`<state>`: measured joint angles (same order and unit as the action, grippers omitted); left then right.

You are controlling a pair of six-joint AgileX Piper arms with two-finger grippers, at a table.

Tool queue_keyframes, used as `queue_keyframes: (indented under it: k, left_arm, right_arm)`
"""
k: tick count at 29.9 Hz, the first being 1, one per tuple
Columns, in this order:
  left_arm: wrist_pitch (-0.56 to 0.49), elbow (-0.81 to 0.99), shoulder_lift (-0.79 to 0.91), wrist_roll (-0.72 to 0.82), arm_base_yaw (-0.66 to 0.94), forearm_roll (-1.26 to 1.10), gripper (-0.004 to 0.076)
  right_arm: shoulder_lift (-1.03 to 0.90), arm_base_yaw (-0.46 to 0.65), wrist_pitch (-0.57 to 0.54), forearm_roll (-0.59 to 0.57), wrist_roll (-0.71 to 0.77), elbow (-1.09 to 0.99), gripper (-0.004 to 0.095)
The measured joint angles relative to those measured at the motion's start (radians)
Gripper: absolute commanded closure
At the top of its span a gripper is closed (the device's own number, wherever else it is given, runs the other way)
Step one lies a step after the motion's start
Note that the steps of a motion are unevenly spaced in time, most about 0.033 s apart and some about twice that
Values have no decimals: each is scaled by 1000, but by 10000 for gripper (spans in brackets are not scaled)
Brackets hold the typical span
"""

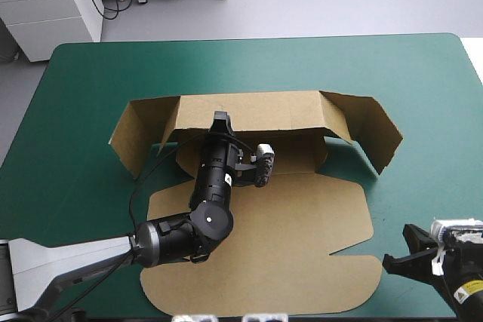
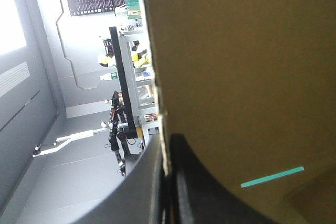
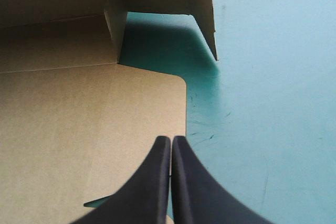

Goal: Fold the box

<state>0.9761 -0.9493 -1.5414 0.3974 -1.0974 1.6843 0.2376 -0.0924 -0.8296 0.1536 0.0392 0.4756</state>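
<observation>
Teal-green tabletop fills the high view; the box lies across the middle of the frame, its near panel flat, its far wall raised, side flaps splayed at centre left and centre right; we judge the board light and stiff, apt to spring at its creases, best taken by a thin free edge; the left gripper pinches the far wall's top edge, all but closed on the board; the right gripper, lower right, hovers beside the flat panel's edge, fingers pressed together, holding nothing; only the left arm, lying over the flat panel, stands in the way.
</observation>
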Motion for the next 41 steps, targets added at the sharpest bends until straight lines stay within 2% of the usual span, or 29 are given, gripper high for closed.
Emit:
queue_keyframes:
  k: [5, 14, 25, 32, 36, 41]
  left_arm:
    - [-8, 0, 0, 0, 1, 1, 731]
    - [-19, 0, 0, 0, 1, 1, 731]
    - [-24, 0, 0, 0, 4, 1, 731]
    - [-25, 0, 0, 0, 4, 1, 731]
    - [-26, 0, 0, 0, 4, 1, 731]
    - [-26, 0, 0, 0, 4, 1, 731]
  right_arm:
    - [200, 0, 15, 5, -30, 137, 907]
    - [672, 0, 41, 22, -178, 609, 908]
    - [1267, 0, 39, 29, -220, 1148, 908]
    - [1524, 0, -7, 80, -222, 1284, 908]
    - [1565, 0, -60, 129, -229, 1286, 908]
    - [1566, 0, -185, 137, -266, 1293, 908]
